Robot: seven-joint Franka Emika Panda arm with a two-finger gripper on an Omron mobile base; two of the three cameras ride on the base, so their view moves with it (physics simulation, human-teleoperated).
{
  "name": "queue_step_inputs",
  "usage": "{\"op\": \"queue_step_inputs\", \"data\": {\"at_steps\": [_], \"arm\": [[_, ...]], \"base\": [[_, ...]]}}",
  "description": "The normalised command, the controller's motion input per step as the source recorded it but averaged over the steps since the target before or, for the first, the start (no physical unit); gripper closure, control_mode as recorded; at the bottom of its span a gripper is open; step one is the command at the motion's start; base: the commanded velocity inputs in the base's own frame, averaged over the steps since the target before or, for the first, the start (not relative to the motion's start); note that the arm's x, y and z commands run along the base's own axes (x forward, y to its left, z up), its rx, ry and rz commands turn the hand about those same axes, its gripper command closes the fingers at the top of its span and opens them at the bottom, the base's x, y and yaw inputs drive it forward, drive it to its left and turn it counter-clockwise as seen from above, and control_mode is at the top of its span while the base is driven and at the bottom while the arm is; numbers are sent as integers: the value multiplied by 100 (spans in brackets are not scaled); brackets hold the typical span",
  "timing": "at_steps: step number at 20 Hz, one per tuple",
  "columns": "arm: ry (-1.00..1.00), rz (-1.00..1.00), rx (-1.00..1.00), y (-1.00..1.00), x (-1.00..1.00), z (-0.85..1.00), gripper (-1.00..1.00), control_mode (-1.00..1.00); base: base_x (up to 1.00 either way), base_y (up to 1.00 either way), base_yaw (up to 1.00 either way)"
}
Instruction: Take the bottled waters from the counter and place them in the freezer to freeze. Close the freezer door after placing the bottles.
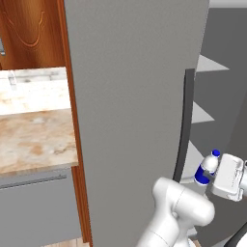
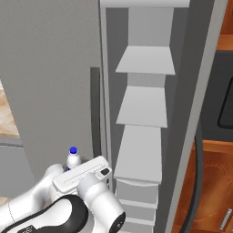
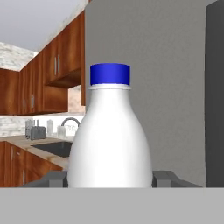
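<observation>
Gripper (image 3: pixel 109 177) is clamped around the blue-capped bottle (image 3: pixel 110 140), held upright beside the open freezer door (image 1: pixel 135 106), ready for the shelves (image 2: pixel 145 61).

Off to your left you see reddish wooden wall cabinets (image 3: pixel 57 74) with thin metal handles, and a pale marbled backsplash (image 1: pixel 34 89) beneath them. A curved faucet (image 3: pixel 70 124) rises by the dark sink (image 3: pixel 54 148), a small toaster (image 3: pixel 37 130) further along. At the right, a black microwave (image 2: pixel 226 95) sits above a wooden cabinet door.
</observation>
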Motion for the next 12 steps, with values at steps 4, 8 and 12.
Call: {"op": "queue_step_inputs", "data": {"at_steps": [4, 8, 12], "arm": [[2, 0, -2, 0, 0, 10, 100, -100], [10, -13, -14, -2, 0, 69, 100, -100], [6, -29, -9, -31, 1, 80, 100, -100]], "base": [[0, 0, 0], [0, 0, 0], [0, 0, 0]]}}
